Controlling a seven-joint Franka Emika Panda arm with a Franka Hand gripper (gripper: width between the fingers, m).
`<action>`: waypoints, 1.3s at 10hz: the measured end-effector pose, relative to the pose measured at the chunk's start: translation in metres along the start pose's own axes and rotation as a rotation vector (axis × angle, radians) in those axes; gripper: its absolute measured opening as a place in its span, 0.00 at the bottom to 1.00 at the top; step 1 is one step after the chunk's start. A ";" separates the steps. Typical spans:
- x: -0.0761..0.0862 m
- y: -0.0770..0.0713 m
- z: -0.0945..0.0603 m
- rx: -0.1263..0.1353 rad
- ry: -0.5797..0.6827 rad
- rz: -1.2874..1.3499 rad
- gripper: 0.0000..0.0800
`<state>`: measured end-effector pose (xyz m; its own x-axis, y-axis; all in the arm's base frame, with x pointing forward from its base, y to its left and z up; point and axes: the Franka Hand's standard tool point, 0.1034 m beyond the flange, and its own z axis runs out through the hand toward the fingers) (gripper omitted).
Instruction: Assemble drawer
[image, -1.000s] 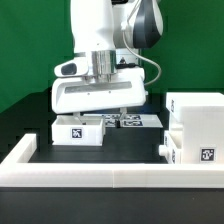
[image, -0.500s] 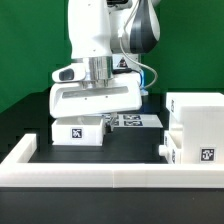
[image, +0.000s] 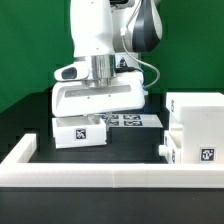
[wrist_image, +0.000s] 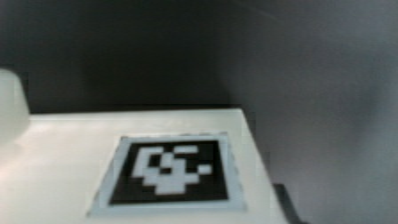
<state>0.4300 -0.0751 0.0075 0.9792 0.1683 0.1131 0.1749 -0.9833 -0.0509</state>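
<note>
Drawer assembly looks partly done: the gripper (image: 97, 112) hangs low over one small tray (image: 80, 132) on the black counter (image: 125, 150), its fingertips hidden behind the wide white wrist housing, but closed on the tray's wall. At three o'clock from the tray, well apart, the cube-like casing (image: 195, 125) stands with a drawer already in its lower slot. Only the wrist view shows the tray's tag (wrist_image: 169, 172) close up; only the exterior view shows the casing.
</note>
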 end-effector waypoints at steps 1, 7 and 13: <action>0.007 -0.005 -0.003 0.003 0.000 -0.014 0.05; 0.080 -0.044 -0.036 0.080 -0.067 -0.275 0.05; 0.078 -0.018 -0.036 0.126 -0.092 -0.777 0.05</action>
<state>0.5000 -0.0466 0.0528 0.5758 0.8137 0.0801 0.8167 -0.5678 -0.1035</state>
